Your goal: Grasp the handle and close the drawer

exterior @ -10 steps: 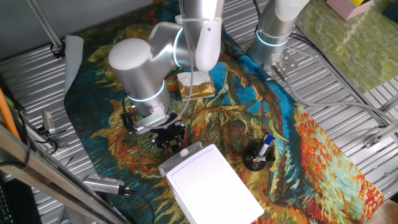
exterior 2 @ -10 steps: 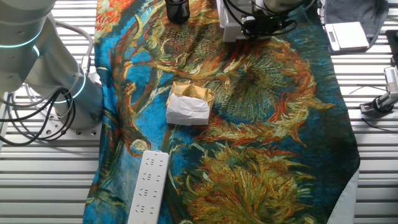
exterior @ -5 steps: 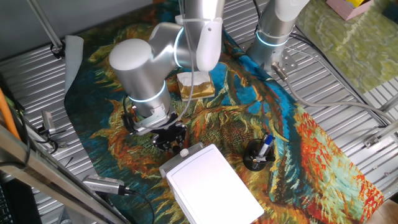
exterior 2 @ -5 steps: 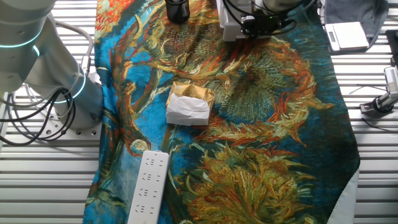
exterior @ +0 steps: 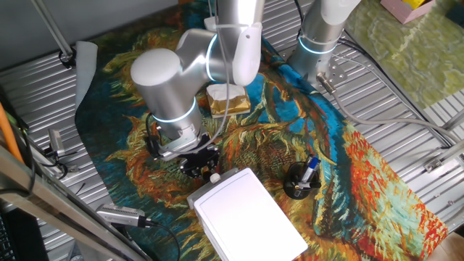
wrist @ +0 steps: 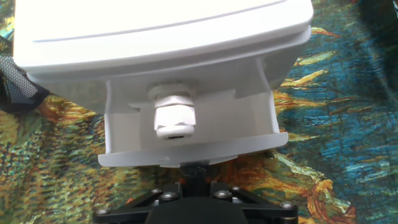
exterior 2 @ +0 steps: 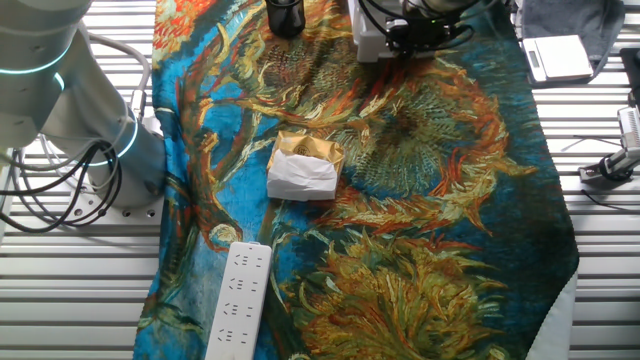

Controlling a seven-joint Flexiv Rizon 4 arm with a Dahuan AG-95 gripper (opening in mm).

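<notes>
One claw (exterior: 205, 167) at knob handle (wrist: 175, 116), drawer (wrist: 193, 134) partly out

We see the white box (exterior: 246, 216) on the patterned cloth (exterior: 290, 138). Just beside its far-left corner sits our gripper (exterior: 201, 164), the small handle (exterior: 215, 177) touching the box front.

Two raised fixed cameras on opposite sides, one close camera on the hand

One fixed view looks down with the white box (exterior: 246, 214) nearest and the tissue packet beyond; the other fixed view faces back, power strip (exterior 2: 238, 298) nearest, box (exterior 2: 368, 38) at the far edge. Both share the patterned cloth (exterior: 348, 167) on the worktop. The hand view sits close, facing the drawer (wrist: 186, 134) and handle (wrist: 175, 116)
</notes>
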